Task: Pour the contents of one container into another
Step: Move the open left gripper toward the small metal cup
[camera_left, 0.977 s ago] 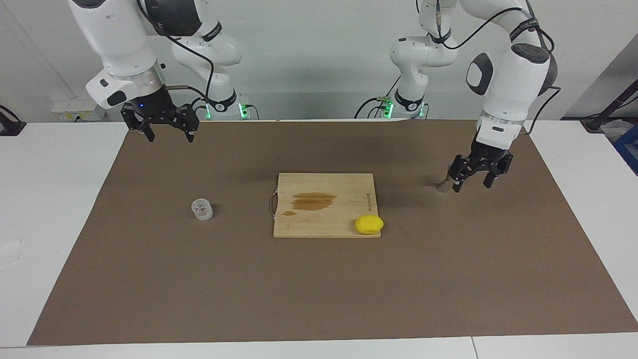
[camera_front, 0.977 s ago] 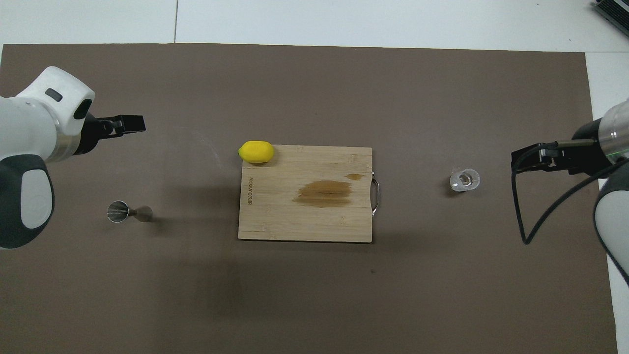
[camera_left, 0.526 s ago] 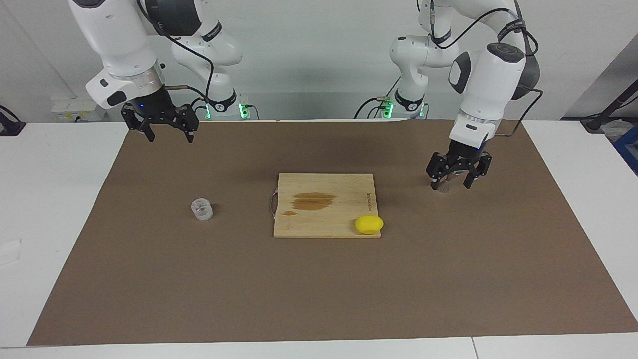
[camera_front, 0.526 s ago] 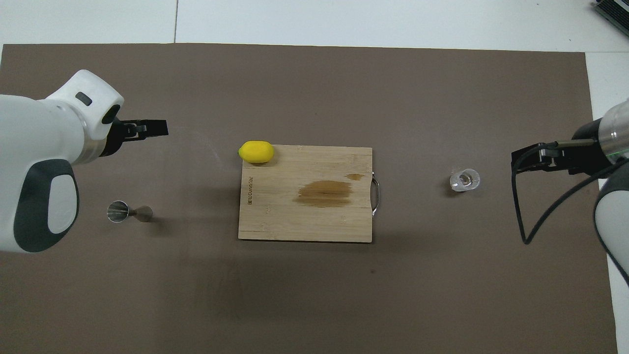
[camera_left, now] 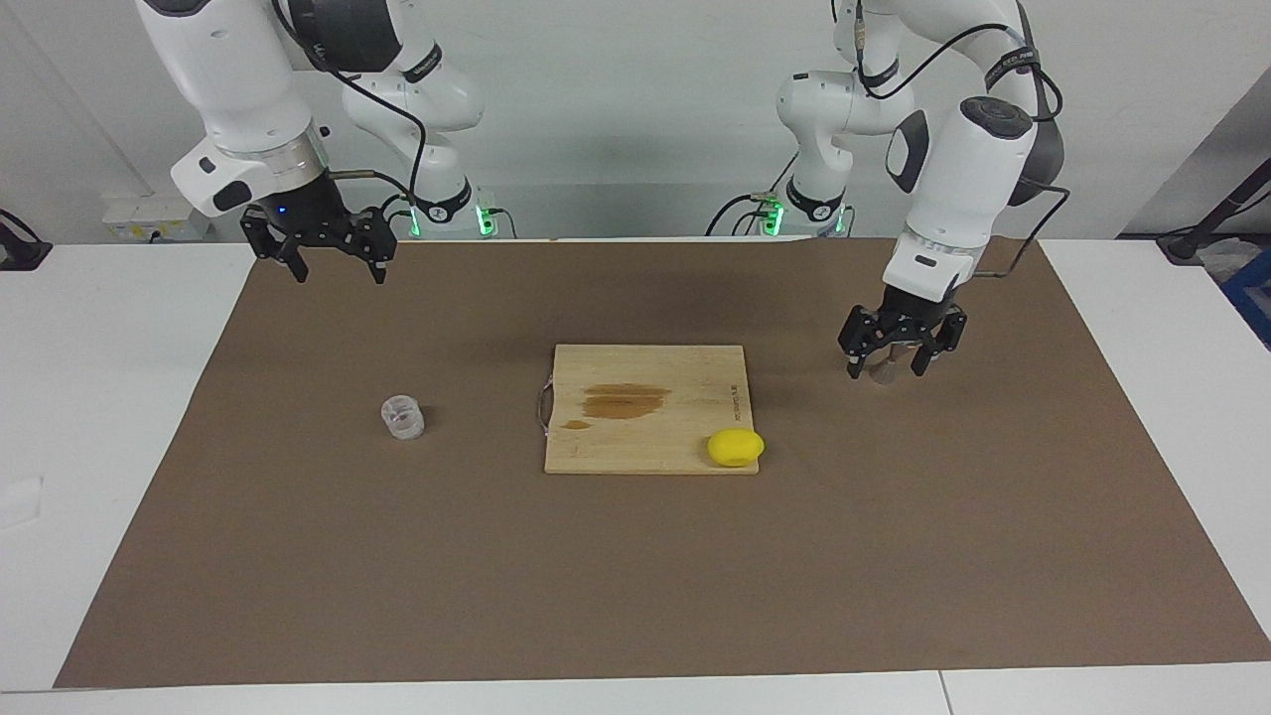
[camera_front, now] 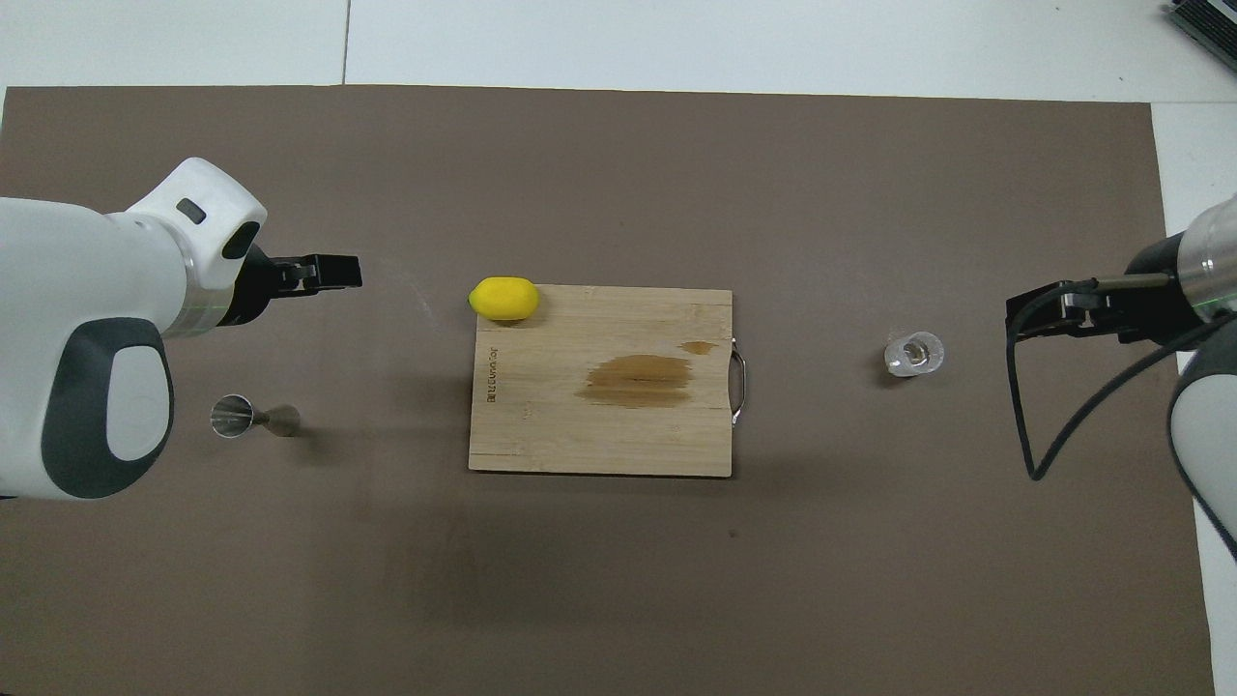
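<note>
We see one glass cup (camera_left: pixel 402 417), short and clear with a thick base, upright on the brown mat (camera_left: pixel 635 576) toward the right arm's end of the desk (camera_left: pixel 79 397), beside the cutting board (camera_left: pixel 645 409) and well apart from it. From overhead the cup (camera_front: pixel 913 354) shows a round rim and looks to hold nothing we can make out

One jigger (camera_front: pixel 253 418): grey metal, hourglass shape, open mouth shiny. It stands on the mat toward the left arm's end of the desk, slightly nearer to the robots than the lemon (camera_left: pixel 736 447). In the facing view the jigger (camera_left: pixel 883 369) is partly hidden by the left jaws

Left gripper (camera_left: pixel 886 365) hangs well above the mat near the jigger, jaws spread, not touching it. In the overhead view the left gripper (camera_front: pixel 329 273) appears offset from the jigger, so we read it as raised

Right gripper (camera_left: pixel 336 265) is up in the air over the mat toward the right arm's end, jaws spread, holding nothing. That arm waits. Overhead, only part of the right gripper (camera_front: pixel 1039 313) shows, near the cup

Count: one cup, one jigger, one lemon, one cutting board, one mat. The lemon sits at the board's corner farthest from the robots, partly overhanging. The board has a dark stain in the middle and a metal handle on the side facing the cup
</note>
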Controlling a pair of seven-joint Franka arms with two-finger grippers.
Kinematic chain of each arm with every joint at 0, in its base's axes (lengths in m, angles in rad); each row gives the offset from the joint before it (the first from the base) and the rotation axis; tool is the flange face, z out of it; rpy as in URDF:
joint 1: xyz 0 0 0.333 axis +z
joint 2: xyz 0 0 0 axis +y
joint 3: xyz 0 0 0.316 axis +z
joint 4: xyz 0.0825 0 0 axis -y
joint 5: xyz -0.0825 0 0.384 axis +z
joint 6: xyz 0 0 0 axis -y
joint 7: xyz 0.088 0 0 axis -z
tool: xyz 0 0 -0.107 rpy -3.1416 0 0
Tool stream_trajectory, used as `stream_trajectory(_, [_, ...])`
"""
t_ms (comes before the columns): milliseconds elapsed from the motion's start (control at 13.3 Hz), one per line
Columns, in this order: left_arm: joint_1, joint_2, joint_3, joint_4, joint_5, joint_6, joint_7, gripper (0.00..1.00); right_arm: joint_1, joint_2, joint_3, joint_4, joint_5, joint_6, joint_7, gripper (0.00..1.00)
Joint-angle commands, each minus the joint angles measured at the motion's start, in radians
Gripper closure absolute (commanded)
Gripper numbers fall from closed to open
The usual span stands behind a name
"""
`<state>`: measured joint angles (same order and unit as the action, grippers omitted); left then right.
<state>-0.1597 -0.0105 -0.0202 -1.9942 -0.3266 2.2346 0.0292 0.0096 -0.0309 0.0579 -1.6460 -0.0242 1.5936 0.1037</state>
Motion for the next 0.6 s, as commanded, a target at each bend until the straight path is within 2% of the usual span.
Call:
stream_trajectory(0, [0.076, -0.016, 0.003, -0.006, -0.157, -0.061, 0.283, 0.0, -0.01, -0.017, 0.002, -0.012, 0.02, -0.003, -0.024, 0.0])
stream_trajectory(301, [0.192, -0.006, 0.006, 0.032, -0.394, -0.266, 0.474, 0.0, -0.01, -0.017, 0.002, -0.012, 0.02, -0.003, -0.024, 0.0])
stream_trajectory(376, [0.215, 0.001, 0.005, 0.047, -0.413, -0.304, 0.524, 0.0, -0.01, -0.017, 0.002, -0.012, 0.02, -0.003, -0.024, 0.0])
stream_trajectory(526, [0.256, 0.033, 0.005, 0.061, -0.488, -0.357, 0.767, 0.0, -0.011, -0.017, 0.002, -0.012, 0.02, -0.003, -0.024, 0.0])
